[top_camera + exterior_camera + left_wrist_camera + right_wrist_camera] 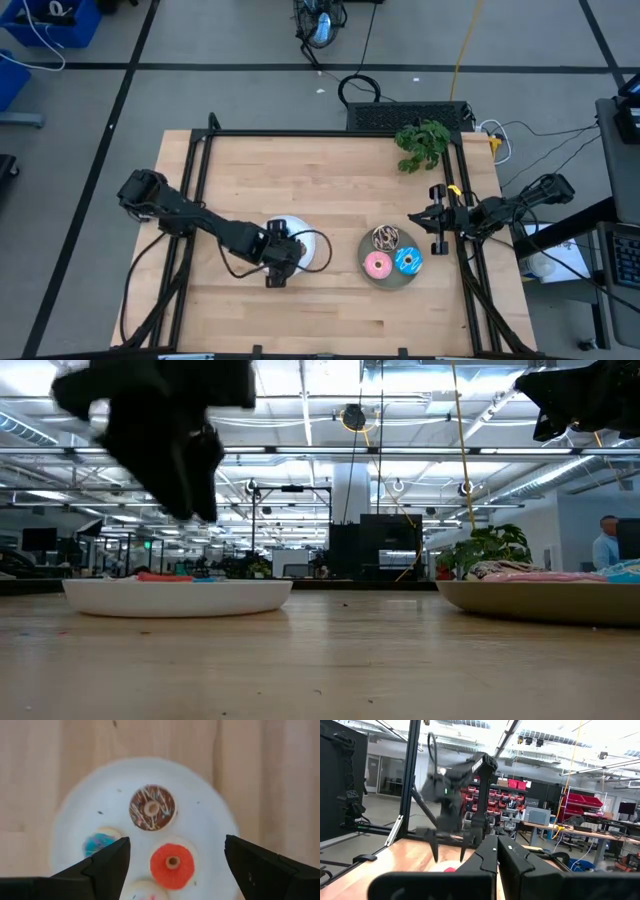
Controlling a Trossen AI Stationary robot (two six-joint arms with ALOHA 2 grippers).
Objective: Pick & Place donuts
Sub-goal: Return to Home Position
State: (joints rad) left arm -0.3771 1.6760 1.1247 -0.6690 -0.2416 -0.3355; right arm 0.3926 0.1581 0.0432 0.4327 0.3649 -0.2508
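From above, the desk [330,320] is fenced by a black frame [330,133] along its far edge and down both sides. A plant [422,142] sits at the far right corner. Bare wood runs across the far half and along the near edge, and a strip of it separates the two plates.

My left gripper [283,258] hangs over the left part of the white plate [318,250], which lies left of centre in the near half. In the low view it is well above the plate's rim, touching nothing. Its wrist camera shows the fingers [100,865] spread wide with nothing between them. Below them the white plate carries four small rings:
- a brown donut [152,809] with pale drizzle
- a red-orange donut [172,864] just beside the brown one
- a small blue donut [99,844], partly hidden behind one finger
- a whitish-pink donut [145,892], cut off by the picture's edge

The grey plate [392,284] lies right of the white plate, apart from it. It holds three larger rings packed close:
- a speckled donut [385,238] on the far side
- a pink donut [378,264] at near left
- a large blue donut [408,261] at near right

My right gripper [415,217] sits by the right rail, just right of the grey plate and raised off the desk. It points left, with its fingers pressed together on nothing.
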